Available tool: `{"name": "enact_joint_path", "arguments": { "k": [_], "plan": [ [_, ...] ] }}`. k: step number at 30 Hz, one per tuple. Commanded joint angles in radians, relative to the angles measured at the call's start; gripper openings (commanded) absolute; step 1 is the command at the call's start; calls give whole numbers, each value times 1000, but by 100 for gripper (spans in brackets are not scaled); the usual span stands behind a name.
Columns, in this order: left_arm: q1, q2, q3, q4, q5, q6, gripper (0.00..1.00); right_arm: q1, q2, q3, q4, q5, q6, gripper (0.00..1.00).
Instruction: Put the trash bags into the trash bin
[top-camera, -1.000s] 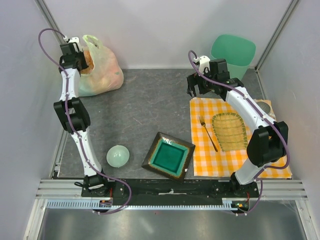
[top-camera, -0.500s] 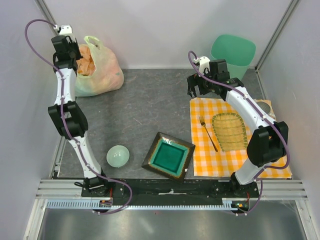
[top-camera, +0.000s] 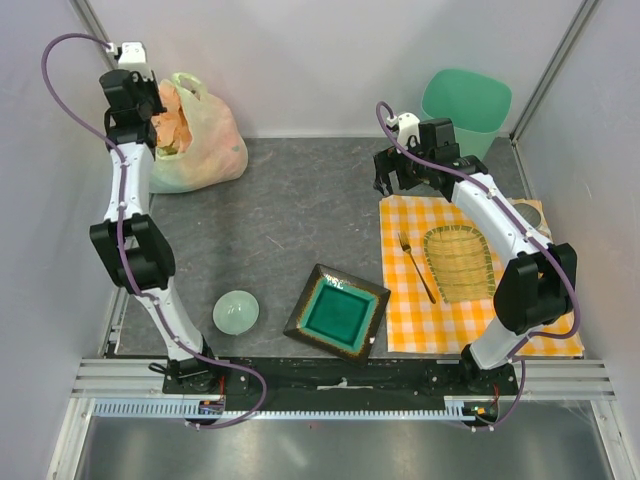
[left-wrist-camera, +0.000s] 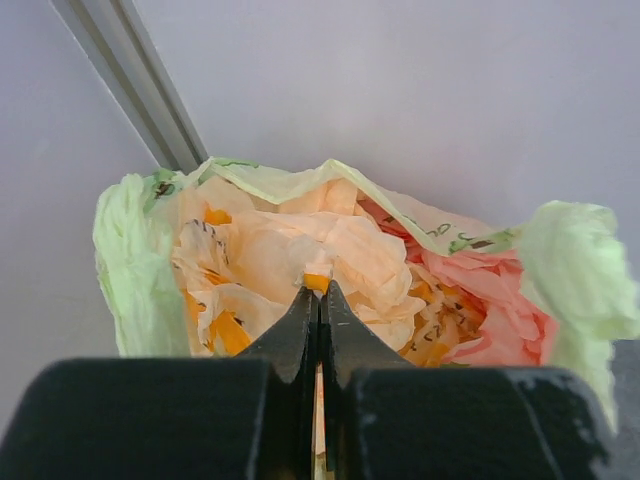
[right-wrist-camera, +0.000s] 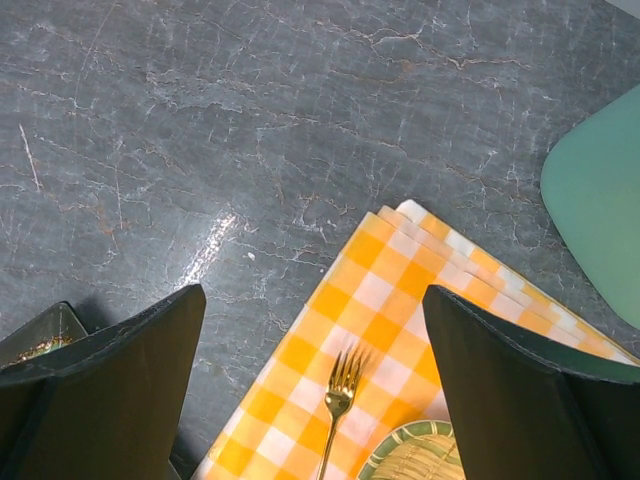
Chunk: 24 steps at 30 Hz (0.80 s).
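The trash bag (left-wrist-camera: 350, 245) is crumpled peach-cream plastic with orange prints. It sticks out of the mouth of a yellow-green bag (top-camera: 205, 150) at the far left corner, seen from above (top-camera: 168, 108). My left gripper (left-wrist-camera: 320, 290) is shut on a fold of the peach plastic, raised over the bag's mouth (top-camera: 148, 118). The mint-green trash bin (top-camera: 466, 105) stands at the far right corner; its side shows in the right wrist view (right-wrist-camera: 600, 190). My right gripper (right-wrist-camera: 312, 295) is open and empty, hovering over the cloth's far-left corner (top-camera: 395, 185).
An orange-checked cloth (top-camera: 400, 300) holds a gold fork (top-camera: 415, 265) and a woven plate (top-camera: 458, 262). A square teal dish (top-camera: 337, 311) and a pale green bowl (top-camera: 235, 311) sit near the front. Walls and frame posts close in on the sides and back.
My left arm has risen and moved back toward the corner, drawing peach plastic up out of the yellow-green bag. The right arm has not moved.
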Motion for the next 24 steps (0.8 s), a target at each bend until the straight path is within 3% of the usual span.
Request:
{"name": "enact_joint_path", "arguments": {
  "k": [1,12,18,24],
  "plan": [
    [-36,-119,-27,164,-87,69,2,1,-40,30,21,-29,4,98],
    [-37,-114,108,134,-75,46,2,-1,-51,27,27,-46,-8,98],
    [-35,-189,64,132,-111,90,2,1,-63,13,39,-56,-4,98],
    [-17,-231,87,109,-95,23,2,-1,-60,12,59,-85,13,98]
  ]
}}
